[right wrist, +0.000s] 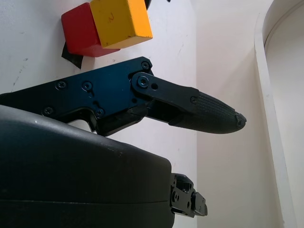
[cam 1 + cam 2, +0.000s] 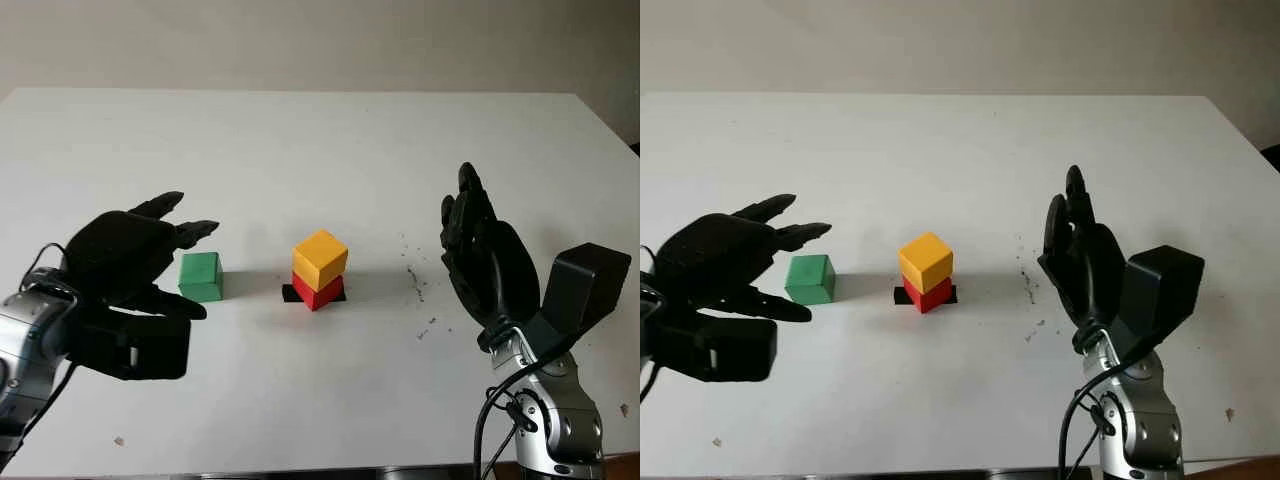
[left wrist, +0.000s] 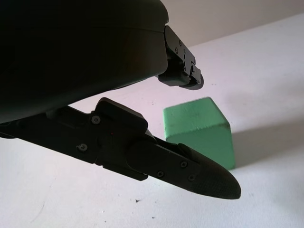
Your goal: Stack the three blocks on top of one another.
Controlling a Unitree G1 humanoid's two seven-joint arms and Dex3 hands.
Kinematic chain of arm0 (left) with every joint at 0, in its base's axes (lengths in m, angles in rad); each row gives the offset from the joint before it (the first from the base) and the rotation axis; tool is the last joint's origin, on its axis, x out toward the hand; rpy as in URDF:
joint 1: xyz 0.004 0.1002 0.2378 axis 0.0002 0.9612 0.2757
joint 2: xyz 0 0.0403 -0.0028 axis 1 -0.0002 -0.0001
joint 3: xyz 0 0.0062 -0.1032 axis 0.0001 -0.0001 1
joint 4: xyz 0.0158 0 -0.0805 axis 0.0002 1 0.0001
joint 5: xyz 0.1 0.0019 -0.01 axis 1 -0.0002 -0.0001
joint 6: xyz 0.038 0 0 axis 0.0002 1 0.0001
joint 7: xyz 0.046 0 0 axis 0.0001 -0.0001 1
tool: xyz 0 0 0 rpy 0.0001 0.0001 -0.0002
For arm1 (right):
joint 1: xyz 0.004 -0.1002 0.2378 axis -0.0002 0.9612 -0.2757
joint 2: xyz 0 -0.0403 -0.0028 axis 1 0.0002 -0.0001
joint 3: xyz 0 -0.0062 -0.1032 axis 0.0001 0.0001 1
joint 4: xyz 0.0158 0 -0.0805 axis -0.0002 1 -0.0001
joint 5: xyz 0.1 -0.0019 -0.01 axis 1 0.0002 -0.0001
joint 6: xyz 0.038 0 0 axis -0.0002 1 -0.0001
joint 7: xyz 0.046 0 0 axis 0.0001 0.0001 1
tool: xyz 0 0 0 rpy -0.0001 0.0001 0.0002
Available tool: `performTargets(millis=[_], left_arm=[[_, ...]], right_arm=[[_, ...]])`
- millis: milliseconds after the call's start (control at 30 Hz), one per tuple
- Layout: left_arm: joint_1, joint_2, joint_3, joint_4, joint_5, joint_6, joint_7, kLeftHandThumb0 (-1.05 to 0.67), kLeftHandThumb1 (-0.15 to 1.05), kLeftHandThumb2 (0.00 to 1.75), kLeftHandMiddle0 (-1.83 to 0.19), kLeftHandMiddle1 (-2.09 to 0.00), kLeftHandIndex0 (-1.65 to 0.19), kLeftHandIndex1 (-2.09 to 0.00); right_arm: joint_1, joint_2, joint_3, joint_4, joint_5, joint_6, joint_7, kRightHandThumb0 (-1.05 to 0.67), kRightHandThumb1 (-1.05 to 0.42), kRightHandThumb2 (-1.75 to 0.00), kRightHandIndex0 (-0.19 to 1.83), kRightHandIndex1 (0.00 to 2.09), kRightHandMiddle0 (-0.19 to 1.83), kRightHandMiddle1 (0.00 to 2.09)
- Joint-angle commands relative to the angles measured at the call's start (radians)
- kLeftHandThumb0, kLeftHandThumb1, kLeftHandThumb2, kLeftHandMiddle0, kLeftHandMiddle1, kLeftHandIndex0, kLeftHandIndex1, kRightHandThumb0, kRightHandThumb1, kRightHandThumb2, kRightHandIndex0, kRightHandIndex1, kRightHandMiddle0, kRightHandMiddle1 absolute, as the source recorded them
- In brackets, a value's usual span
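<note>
At the middle of the table, a yellow block [image 2: 320, 258] sits on top of a red block [image 2: 318, 291], turned a little so its corners overhang the faces below. Both are plain cubes with matte, smooth-looking faces and crisp edges. The red one stands on a small black patch [image 2: 291, 293] that lies flat on the tabletop and pokes out on either side of it.

The green block [image 2: 201, 276] — the third cube, same matte finish — stands by itself on the table to the left of the pair, apart from them, not yet stacked.

The left hand [image 2: 125, 255] hovers just beside the green block on its far-left side, holding nothing; its black fingers [image 3: 199, 178] reach toward and around the cube, and in the wrist view one textured fingertip passes close in front of it, though contact cannot be confirmed. The right hand [image 2: 480, 250] stands raised to the right of the stack, well apart from it, palm facing the blocks, uncurled and empty.

The table [image 2: 320, 140] is a white, smooth slab with a faint sheen — a scatter of small dark specks [image 2: 415, 285] marks it between the stack and the right hand, and a few tiny crumbs lie near the front edge. Behind the table rises a plain, pale wall [image 2: 320, 40]. Nothing stands between the green block and the stack.
</note>
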Motion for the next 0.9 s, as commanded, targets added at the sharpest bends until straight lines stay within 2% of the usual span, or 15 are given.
performTargets(millis=[0,233,267,300,367,433,533,633,867], left_arm=[[-0.002,-0.012,-0.014,0.002,0.023,0.008,0.017,-0.87,1.05,0.06,-0.05,-0.06,-0.37,-0.08],[-0.005,-0.032,-0.04,0.021,0.074,0.013,0.064,-0.83,1.04,0.06,-0.13,-0.08,-0.5,-0.16],[-0.003,-0.034,-0.041,0.026,0.077,0.009,0.082,-0.81,1.04,0.06,-0.16,-0.08,-0.51,-0.24],[0.0,-0.038,-0.04,0.033,0.078,0.002,0.107,-0.77,1.04,0.06,-0.21,-0.07,-0.41,-0.58],[0.006,-0.043,-0.04,0.044,0.081,-0.007,0.147,-0.69,1.03,0.05,-0.27,-0.07,-0.29,-0.96],[0.009,-0.042,-0.043,0.048,0.094,-0.01,0.171,-0.59,1.04,0.06,-0.31,-0.07,-0.22,-1.27],[0.011,-0.041,-0.045,0.05,0.109,-0.009,0.197,-0.49,1.05,0.07,-0.34,-0.08,-0.18,-1.53],[0.01,-0.039,-0.051,0.046,0.132,0.001,0.199,-0.47,1.05,0.09,-0.35,-0.09,-0.15,-1.66],[0.015,-0.039,-0.053,0.018,0.185,0.012,0.199,-0.43,1.05,0.14,-0.36,-0.11,-0.13,-1.76]], right_arm=[[-0.013,-0.006,-0.002,-0.013,0.005,-0.002,0.001,-0.75,-1.05,-0.73,-0.19,0.0,-0.19,0.0],[-0.013,-0.006,-0.008,-0.013,0.006,-0.006,0.004,-0.76,-1.05,-0.72,-0.19,0.0,-0.19,0.0],[-0.012,-0.007,-0.008,-0.009,0.006,-0.014,0.006,-0.76,-1.05,-0.72,-0.19,0.0,-0.19,0.0],[-0.012,-0.008,-0.01,-0.005,0.006,-0.022,0.009,-0.75,-1.05,-0.72,-0.19,0.0,-0.19,0.0],[-0.011,-0.011,-0.01,0.001,0.003,-0.031,0.014,-0.76,-1.05,-0.71,-0.19,0.0,-0.19,0.0],[-0.008,-0.011,-0.01,-0.002,0.004,-0.031,0.014,-0.76,-1.05,-0.71,-0.19,0.0,-0.19,0.0],[-0.005,-0.011,-0.013,-0.003,0.01,-0.033,0.022,-0.75,-1.05,-0.71,-0.19,0.0,-0.19,0.0],[-0.007,-0.012,-0.012,-0.003,0.009,-0.029,0.022,-0.74,-1.05,-0.71,-0.19,0.0,-0.19,0.0],[-0.005,-0.013,-0.014,0.002,0.007,-0.038,0.023,-0.75,-1.05,-0.7,-0.19,0.0,-0.19,0.0]])
